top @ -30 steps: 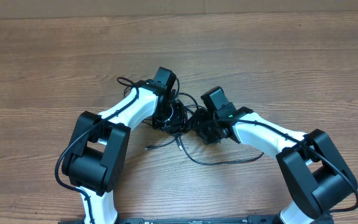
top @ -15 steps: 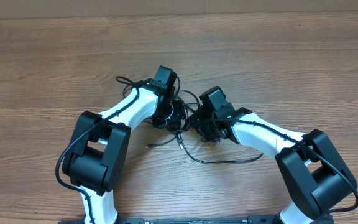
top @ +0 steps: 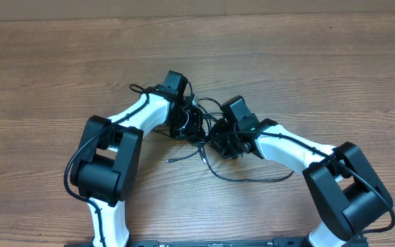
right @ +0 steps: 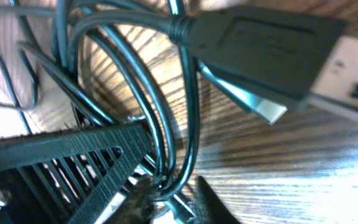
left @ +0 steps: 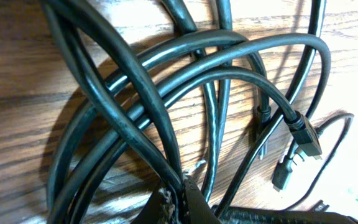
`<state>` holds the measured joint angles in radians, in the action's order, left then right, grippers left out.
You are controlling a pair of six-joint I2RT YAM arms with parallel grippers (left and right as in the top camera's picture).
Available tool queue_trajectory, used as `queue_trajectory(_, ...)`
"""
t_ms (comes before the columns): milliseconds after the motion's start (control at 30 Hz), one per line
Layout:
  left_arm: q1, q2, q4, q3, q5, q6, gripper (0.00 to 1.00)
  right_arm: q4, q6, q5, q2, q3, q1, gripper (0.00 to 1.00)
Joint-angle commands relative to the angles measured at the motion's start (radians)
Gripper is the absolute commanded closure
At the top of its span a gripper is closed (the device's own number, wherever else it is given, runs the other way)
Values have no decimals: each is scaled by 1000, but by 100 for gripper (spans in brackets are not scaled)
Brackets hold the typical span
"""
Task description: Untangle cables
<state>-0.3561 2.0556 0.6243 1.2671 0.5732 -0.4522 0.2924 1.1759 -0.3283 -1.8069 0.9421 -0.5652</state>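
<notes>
The cables (top: 203, 132) are thin black cords bunched in a knot between my two grippers, with a long loop (top: 252, 180) trailing toward the front and a loose plug end (top: 169, 160). My left gripper (top: 189, 123) is shut on a cable strand of the bunch (left: 182, 190); several loops (left: 166, 93) and small plugs (left: 306, 134) fan out beyond it. My right gripper (top: 221, 140) is closed around two or three cable loops (right: 173, 196). A large USB plug (right: 266, 50) hangs close in front of the right wrist camera.
The wooden table (top: 307, 68) spreads all round. Both white arms (top: 132, 120) (top: 290, 147) reach in from the front edge and meet mid-table. A thin cable loop (top: 137, 89) lies just left of the left wrist.
My left gripper has shifted slightly toward the back and right with the cables in it, stretching the bunch. The right gripper has barely moved. The loose plug end has slid a little right.
</notes>
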Motion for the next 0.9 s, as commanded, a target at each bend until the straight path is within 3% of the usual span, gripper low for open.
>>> queue_trajectory(0, 8, 35, -8, -6, -11, 53, 96, 1, -2, -7, -8, -12, 0, 90)
queue_trajectory(33, 8, 35, -7, -6, -10, 53, 96, 4, -26, -2, -8, -12, 0, 96)
queue_trajectory(300, 10, 35, -27, -5, 28, 166, 96, 0, -107, 19, -8, -12, 0, 96)
queue_trajectory(500, 10, 35, -39, -5, 84, 221, 96, -4, -107, 66, -8, -12, 0, 83)
queue_trajectory(700, 10, 35, -77, -5, 173, 221, 96, -10, -106, 94, -8, -12, 0, 82)
queue_trajectory(867, 9, 35, -87, -6, 183, 220, 96, -20, -103, 111, -8, -12, 0, 76)
